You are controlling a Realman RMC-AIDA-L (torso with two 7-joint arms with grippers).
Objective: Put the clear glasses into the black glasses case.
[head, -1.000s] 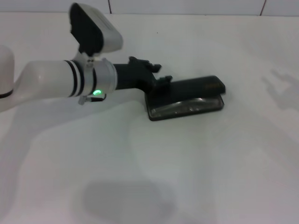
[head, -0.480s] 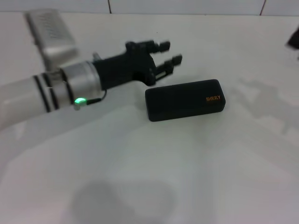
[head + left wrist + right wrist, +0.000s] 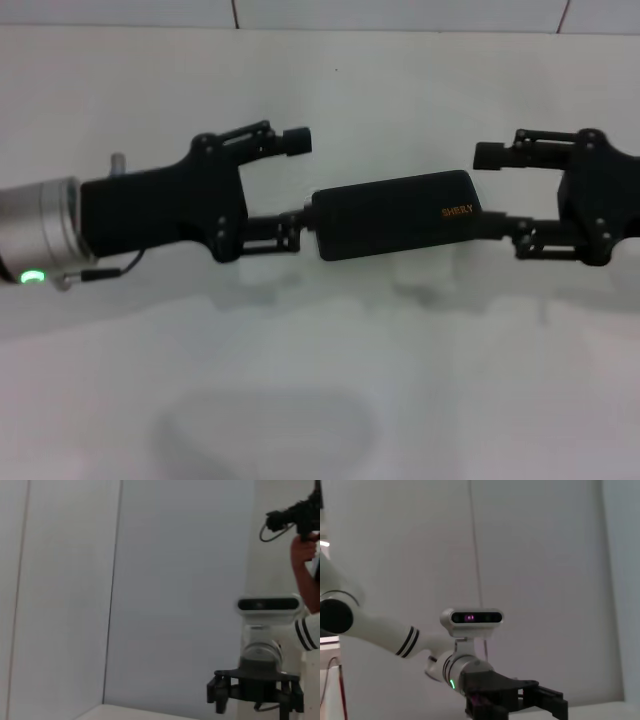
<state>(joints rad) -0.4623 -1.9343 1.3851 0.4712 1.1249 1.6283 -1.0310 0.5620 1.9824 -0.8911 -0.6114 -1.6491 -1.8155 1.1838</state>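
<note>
The black glasses case (image 3: 395, 215) lies shut on the white table, with orange lettering near its right end. The clear glasses are hidden. My left gripper (image 3: 298, 186) is open at the case's left end, its near finger well above the table, clear of that end, and its far finger behind the case. At the right end my right gripper (image 3: 490, 192) mirrors it, also open, near finger clear of the case's end. Each wrist view shows only the other arm: the right gripper (image 3: 255, 692) in the left wrist view, the left gripper (image 3: 520, 700) in the right wrist view.
The white table (image 3: 320, 380) spreads in front of the case, and a tiled wall edge runs along the back. In the left wrist view a person's hand (image 3: 302, 555) holds a dark device beyond the right arm.
One second ago the case was open with the clear glasses inside; its lid is now shut. The left gripper moved to the case's left end, and the right gripper came in at the right end.
</note>
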